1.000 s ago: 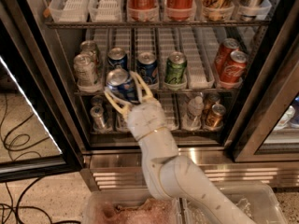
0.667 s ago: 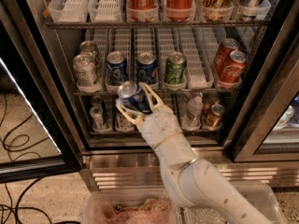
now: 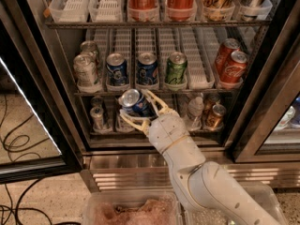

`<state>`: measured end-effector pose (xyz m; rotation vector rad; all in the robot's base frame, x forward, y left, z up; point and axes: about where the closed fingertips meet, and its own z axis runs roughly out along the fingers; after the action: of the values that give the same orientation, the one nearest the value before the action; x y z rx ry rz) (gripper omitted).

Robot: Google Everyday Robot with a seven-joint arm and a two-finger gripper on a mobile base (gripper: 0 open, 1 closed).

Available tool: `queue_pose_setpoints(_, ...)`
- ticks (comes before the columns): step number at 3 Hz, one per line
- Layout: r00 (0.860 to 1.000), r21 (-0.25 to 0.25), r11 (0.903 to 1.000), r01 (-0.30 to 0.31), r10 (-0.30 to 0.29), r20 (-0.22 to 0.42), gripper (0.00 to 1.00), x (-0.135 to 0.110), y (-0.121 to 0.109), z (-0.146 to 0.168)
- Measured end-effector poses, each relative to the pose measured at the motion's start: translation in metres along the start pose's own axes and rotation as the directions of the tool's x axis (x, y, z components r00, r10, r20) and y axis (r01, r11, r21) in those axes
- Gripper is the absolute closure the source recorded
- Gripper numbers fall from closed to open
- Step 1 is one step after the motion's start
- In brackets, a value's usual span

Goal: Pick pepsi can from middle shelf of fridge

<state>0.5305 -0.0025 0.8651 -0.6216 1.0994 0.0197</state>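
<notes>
My gripper [image 3: 139, 108] is shut on a blue pepsi can [image 3: 133, 102] with a silver top, holding it tilted in front of the fridge [image 3: 33, 41], just below the middle shelf [image 3: 154, 92]. The white arm rises from the bottom right. Two more blue pepsi cans [image 3: 116, 69] [image 3: 147, 68] stand in the white lanes of the middle shelf, next to a green can [image 3: 176, 68]. Two red Coca-Cola cans [image 3: 230, 63] stand at the shelf's right end and silver cans [image 3: 86, 64] at its left.
The top rack holds tall red bottles [image 3: 180, 1] and white lanes. The lower rack holds small cans and bottles [image 3: 215, 116]. The open glass door [image 3: 28, 125] stands at left. A clear bin [image 3: 136, 210] sits at the bottom. Cables [image 3: 18, 144] lie on the floor.
The gripper with the pepsi can has moved to the right and slightly down, away from the shelf, and the can has tilted further.
</notes>
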Motion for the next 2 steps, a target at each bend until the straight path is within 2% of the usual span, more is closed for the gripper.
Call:
queue_pose_setpoints(1,0.999,-0.024,0.9993,-0.028,0.028,0.026,1.0,-0.001,0.002,0.001)
queue_pose_setpoints(2,0.983,-0.114,0.9822,-0.149,0.16,0.088,1.0,-0.009,0.022,-0.01)
